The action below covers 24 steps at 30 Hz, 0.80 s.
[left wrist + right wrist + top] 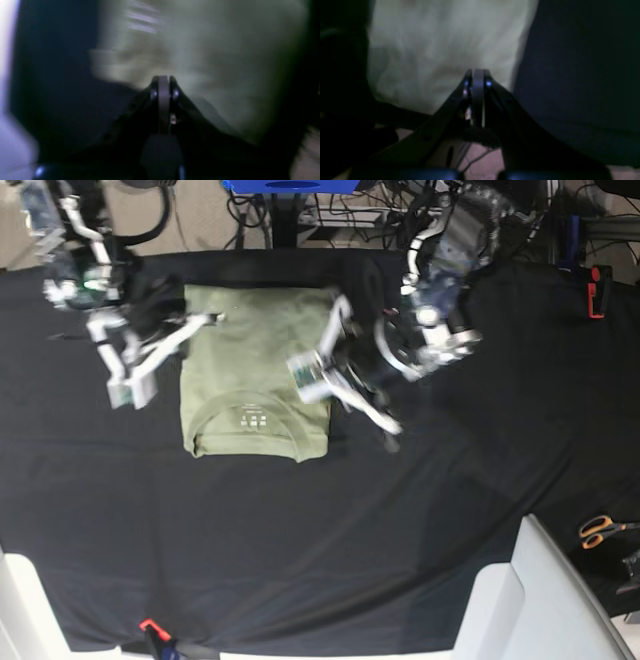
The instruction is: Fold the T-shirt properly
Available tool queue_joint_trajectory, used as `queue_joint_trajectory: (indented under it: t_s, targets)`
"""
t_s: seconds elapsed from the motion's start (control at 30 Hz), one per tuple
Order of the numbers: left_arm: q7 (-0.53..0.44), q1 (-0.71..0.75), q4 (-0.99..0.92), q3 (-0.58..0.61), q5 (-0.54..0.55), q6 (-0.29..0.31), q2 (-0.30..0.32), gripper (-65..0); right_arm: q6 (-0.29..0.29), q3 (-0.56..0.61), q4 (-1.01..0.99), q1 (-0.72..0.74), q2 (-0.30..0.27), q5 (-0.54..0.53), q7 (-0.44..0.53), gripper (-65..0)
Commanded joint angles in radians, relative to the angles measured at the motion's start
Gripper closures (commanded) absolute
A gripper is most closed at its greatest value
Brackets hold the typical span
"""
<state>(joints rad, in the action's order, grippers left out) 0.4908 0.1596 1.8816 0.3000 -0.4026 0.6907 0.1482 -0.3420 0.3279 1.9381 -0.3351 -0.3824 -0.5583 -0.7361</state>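
T-shirt [255, 370]: folded into a rectangle on the black table cloth [320, 520], neck label toward the near edge | left gripper [305, 380]: jaws together, empty, at shirt's edge | right gripper [130, 392]: jaws together, empty, just beside the opposite edge

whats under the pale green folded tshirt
The pale sage-green folded cotton T-shirt lies on the black table cloth, which shows all round it. Whatever lies beneath the shirt itself, and its lower layers, is covered.
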Motion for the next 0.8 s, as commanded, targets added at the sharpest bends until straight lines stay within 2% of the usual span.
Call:
queue_joint_trajectory:
  t_s: [0.0, 0.1, 0.23, 0.33, 0.47, 0.6, 0.73, 0.77]
  targets:
    - [-0.010, 0.039, 0.051, -0.035, 0.011, 0.007, 0.001, 0.0, -0.022, -0.003, 0.056, -0.020, -0.023, -0.019, -0.024, 0.0]
    - [-0.014, 0.159, 0.086, -0.141, 0.011, 0.007, 0.003, 0.0, -0.065, -0.003, 0.082, -0.088, -0.039, -0.019, -0.060, 0.0]
    - [-0.022, 0.326, 0.085, -0.270, 0.020, 0.007, 0.004, 0.0, -0.067, -0.013, 0.079, -0.201, -0.040, -0.010, -0.060, 0.0]
    - [-0.100, 0.449, 0.083, -0.345, 0.020, 0.007, 0.004, 0.0, -0.068, -0.049, 0.079, -0.278, -0.040, -0.010, -0.060, 0.0]
    - [-0.185, 0.614, 0.082, -0.379, 0.020, 0.007, -0.002, 0.0, -0.072, -0.052, 0.079, -0.368, -0.040, -0.009, -0.066, 0.0]
    - [-0.197, 0.745, 0.057, -0.374, 0.021, 0.007, -0.006, 0.0, -0.073, -0.051, 0.039, -0.448, -0.040, -0.009, -0.063, 0.0]
    - [-0.206, 0.794, -0.096, -0.362, 0.021, -0.199, -0.006, 0.0, -0.065, -0.040, -0.131, -0.448, -0.040, -0.007, -0.049, 0.0]
    - [-0.232, 0.794, -0.152, -0.356, 0.021, -0.233, -0.006, 0.0, -0.065, -0.031, -0.179, -0.434, -0.040, -0.007, -0.029, 0.0]
